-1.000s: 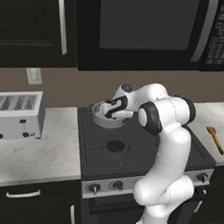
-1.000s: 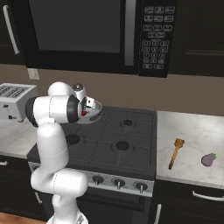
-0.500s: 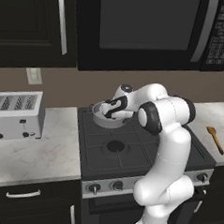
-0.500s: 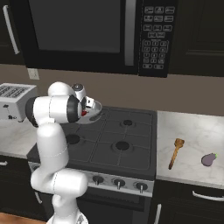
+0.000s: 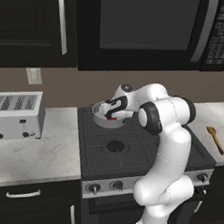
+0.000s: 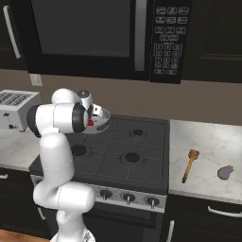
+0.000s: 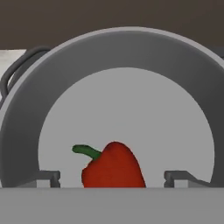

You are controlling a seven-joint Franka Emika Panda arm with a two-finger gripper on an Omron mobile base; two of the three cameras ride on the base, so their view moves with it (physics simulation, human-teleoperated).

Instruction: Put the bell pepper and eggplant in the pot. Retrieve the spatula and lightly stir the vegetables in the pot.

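Observation:
The silver-grey pot [image 7: 127, 65] stands on the back left burner of the stove [image 5: 97, 114] [image 6: 102, 124]. Inside it, the red bell pepper [image 7: 114, 168] [image 5: 112, 118] [image 6: 90, 123] rests on the pale floor with its green stem pointing left. My gripper [image 7: 113, 178] [image 5: 111, 114] [image 6: 93, 119] hangs just above the pot, open, its fingertips [image 7: 46, 177] standing clear of the pepper on either side. The purple eggplant [image 6: 226, 172] lies on the right counter. Beside it, nearer the stove, lies the wooden spatula [image 6: 190, 164] [image 5: 215, 138].
A white toaster [image 5: 16, 113] sits on the left counter. A black microwave [image 5: 147, 27] hangs low over the stove, with dark cabinets on both sides. The stove's control knobs [image 6: 127, 197] line its front edge.
The arm has stayed over the pot. The fingers have spread off the pepper, and the red of the pepper sits slightly lower in the pot.

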